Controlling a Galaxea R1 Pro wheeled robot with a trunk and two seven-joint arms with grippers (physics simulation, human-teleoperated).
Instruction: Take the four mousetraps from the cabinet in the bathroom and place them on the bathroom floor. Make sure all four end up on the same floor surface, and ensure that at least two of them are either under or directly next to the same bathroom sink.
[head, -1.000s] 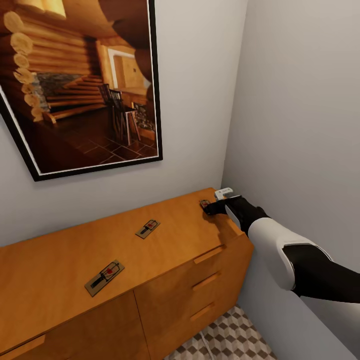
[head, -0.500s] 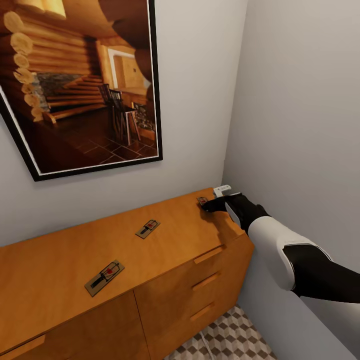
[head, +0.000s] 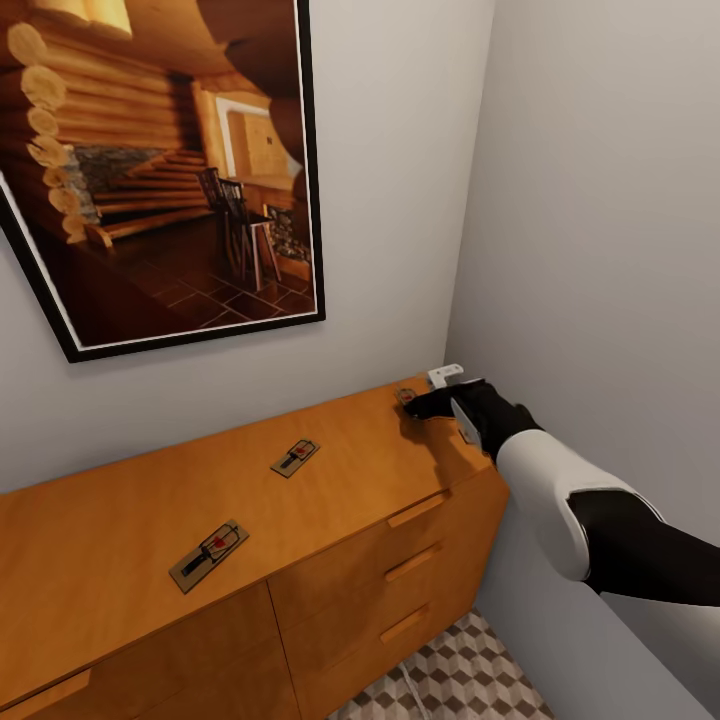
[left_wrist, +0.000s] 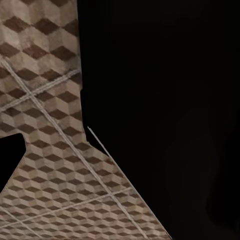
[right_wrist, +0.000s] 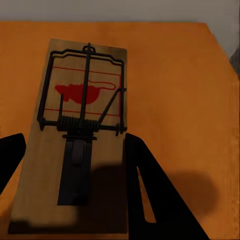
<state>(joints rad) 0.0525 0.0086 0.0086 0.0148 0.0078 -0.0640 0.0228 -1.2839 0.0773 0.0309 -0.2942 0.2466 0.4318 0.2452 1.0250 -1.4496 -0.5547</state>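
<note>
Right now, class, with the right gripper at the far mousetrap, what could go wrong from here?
1. The right gripper has its fingers open astride the mousetrap, which lies flat on the cabinet. Closing too high could miss the thin board or just push it along.
2. This trap sits near the cabinet's end by the side wall, so a nudge might knock it off.

Pale grey walls meet at a corner; a framed log-cabin picture (head: 165, 170) hangs there.

Three mousetraps (head: 209, 554) along the cabinet (head: 120, 520) top — rightmost between right gripper (head: 415, 405) fingers.
</note>
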